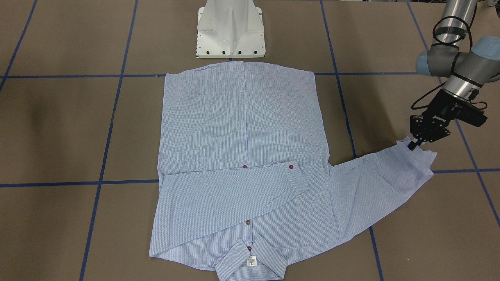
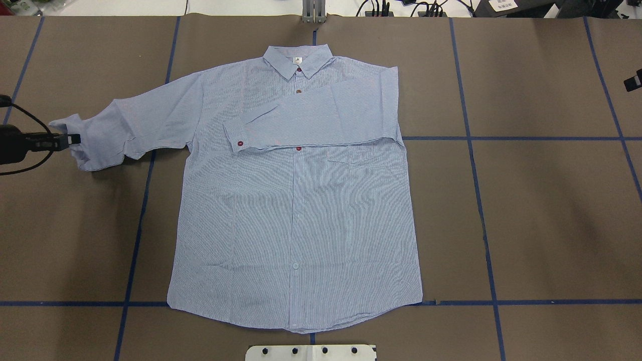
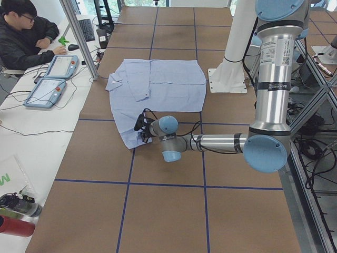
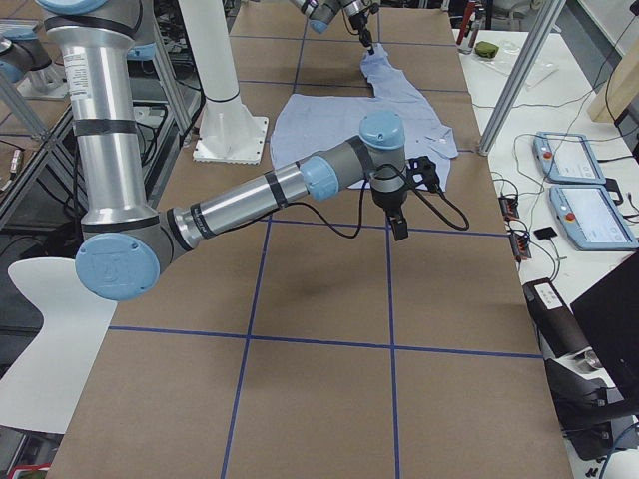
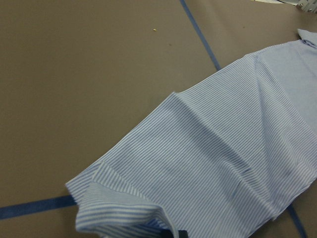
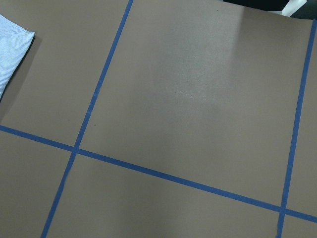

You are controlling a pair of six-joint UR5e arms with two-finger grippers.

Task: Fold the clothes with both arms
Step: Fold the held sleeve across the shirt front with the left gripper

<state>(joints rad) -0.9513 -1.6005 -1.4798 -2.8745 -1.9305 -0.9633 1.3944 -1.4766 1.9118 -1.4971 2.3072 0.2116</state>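
The light blue striped shirt (image 2: 296,210) lies flat, front up, collar on the far side from the robot's base. One sleeve (image 2: 321,120) is folded across the chest. The other sleeve (image 2: 145,125) stretches out to the robot's left. My left gripper (image 2: 72,139) is shut on that sleeve's cuff (image 1: 420,154), low at the table; it also shows in the front-facing view (image 1: 412,146). The left wrist view shows the cuff and sleeve (image 5: 223,148) close up. My right gripper (image 4: 398,228) hangs above bare table to the shirt's right, apart from it; I cannot tell if it is open.
The white pedestal base (image 1: 231,29) stands at the shirt's hem. Blue tape lines (image 2: 471,150) cross the brown table. A metal post (image 2: 313,10) stands beyond the collar. An operator (image 3: 26,31) sits at a side desk with teach pendants (image 3: 52,79).
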